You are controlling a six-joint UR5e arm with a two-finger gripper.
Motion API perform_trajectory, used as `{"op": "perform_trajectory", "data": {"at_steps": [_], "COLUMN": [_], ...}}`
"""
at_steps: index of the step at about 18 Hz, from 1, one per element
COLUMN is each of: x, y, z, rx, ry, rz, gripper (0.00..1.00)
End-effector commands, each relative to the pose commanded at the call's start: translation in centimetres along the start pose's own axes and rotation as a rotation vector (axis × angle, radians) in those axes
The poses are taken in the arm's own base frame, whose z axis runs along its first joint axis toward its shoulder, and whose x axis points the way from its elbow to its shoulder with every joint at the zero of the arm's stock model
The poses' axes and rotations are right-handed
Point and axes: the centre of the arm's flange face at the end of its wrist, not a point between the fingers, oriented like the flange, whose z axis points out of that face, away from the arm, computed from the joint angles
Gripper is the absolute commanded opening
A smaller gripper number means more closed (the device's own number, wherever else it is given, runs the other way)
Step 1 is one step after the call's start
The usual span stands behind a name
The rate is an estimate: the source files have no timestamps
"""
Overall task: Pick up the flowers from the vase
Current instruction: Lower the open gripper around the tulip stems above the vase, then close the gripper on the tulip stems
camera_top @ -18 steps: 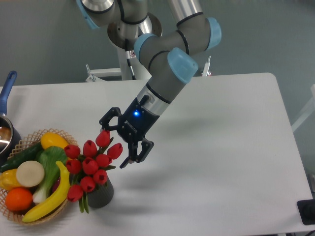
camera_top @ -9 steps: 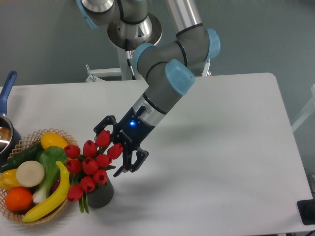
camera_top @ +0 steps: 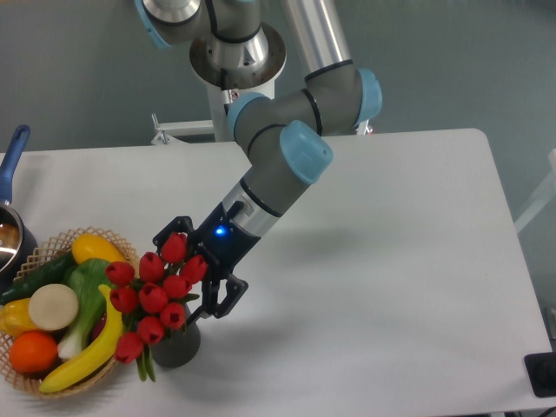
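So right now your gripper [camera_top: 193, 271] sits with its fingers spread wide around the top right of the flowers [camera_top: 155, 291], one finger above the uppermost bud and one lower right of the bunch, nothing pinched yet. The flowers are in the vase [camera_top: 176, 344], lower left of the frame, hard up against the wicker basket [camera_top: 45, 250] of fruit. I'd say you want to get the fingers lower, onto the stems under the buds, because closing on the heads will probably just squash them or slip off. Then lift along the stems so the vase doesn't tip. The table [camera_top: 391, 261] is plain white and matte, bare on the right side, a blue-handled pot [camera_top: 10, 187] pokes in at the left edge, and the wall behind is grey-green.
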Motion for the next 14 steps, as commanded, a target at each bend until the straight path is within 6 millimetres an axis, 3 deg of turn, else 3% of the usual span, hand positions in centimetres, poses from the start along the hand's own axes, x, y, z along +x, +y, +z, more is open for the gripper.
{"op": "perform_trajectory", "data": {"at_steps": [14], "x": [-0.24], "y": [-0.59], "z": [0.29], "rx": [0.015], "ry": [0.009], "rz": [0.012], "gripper": [0.99]}}
